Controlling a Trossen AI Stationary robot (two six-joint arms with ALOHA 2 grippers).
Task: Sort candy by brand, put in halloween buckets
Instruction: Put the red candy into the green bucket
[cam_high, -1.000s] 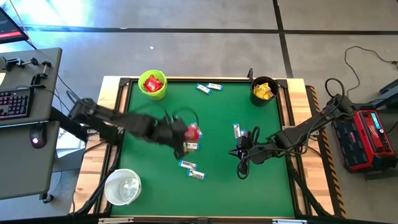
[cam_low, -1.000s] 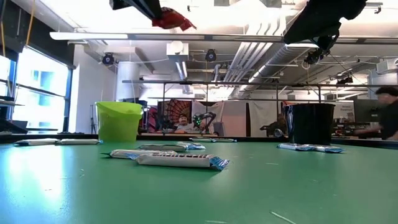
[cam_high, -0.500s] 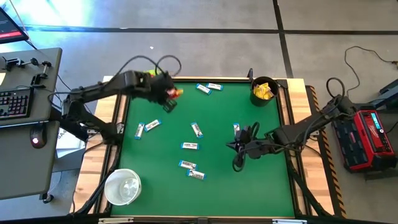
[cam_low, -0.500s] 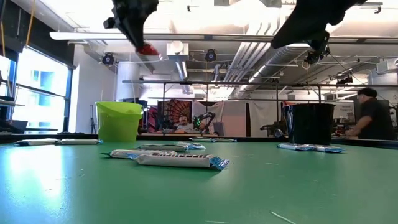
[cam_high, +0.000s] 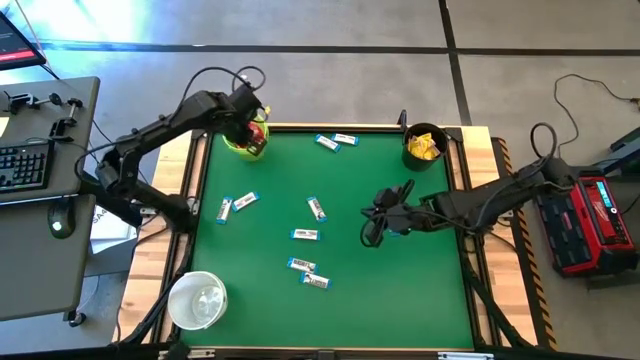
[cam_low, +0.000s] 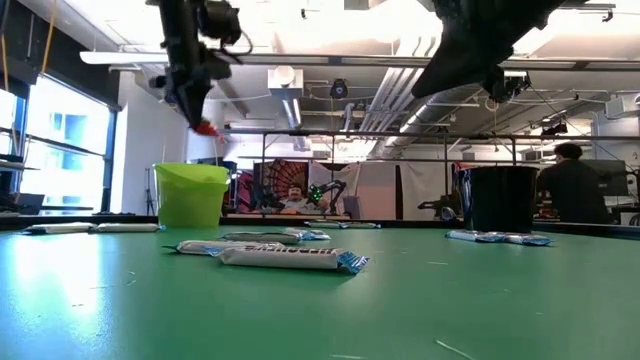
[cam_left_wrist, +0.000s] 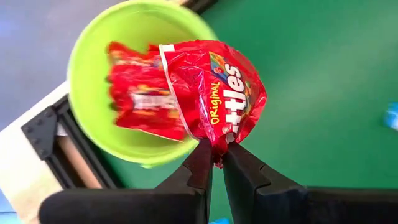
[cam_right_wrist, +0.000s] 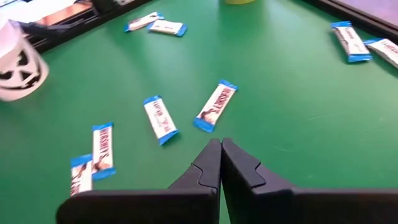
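High view – left gripper (cam_high: 254, 128): positioned over the lime-green round plastic bucket (cam_high: 243, 146) at the far-left corner of the green felt table (cam_high: 420, 290), with a crinkled red candy packet (cam_high: 258, 130) in its grasp.
High view – right gripper (cam_high: 372, 222): above the mat, right of centre.
High view – buckets: black round bucket (cam_high: 424, 147) at the far-right corner, holding yellow packets (cam_high: 424, 148); white translucent bucket (cam_high: 197, 300) at the near-left corner.
High view – loose candy: slim white-and-blue wrapped bars (cam_high: 305, 234) scattered across the mat.
Low view – left gripper: raised above the green bucket rim, red packet hanging below it.
Low view – background: a person (cam_low: 570, 185) stands in the room at right.
Left wrist view – fingers (cam_left_wrist: 200, 168): pinching the lower edge of the red packet; more red packets lie inside the green bucket directly beyond.
Right wrist view – fingers (cam_right_wrist: 209, 163): pressed together, holding nothing; white-and-blue bars lie on the mat beyond them.
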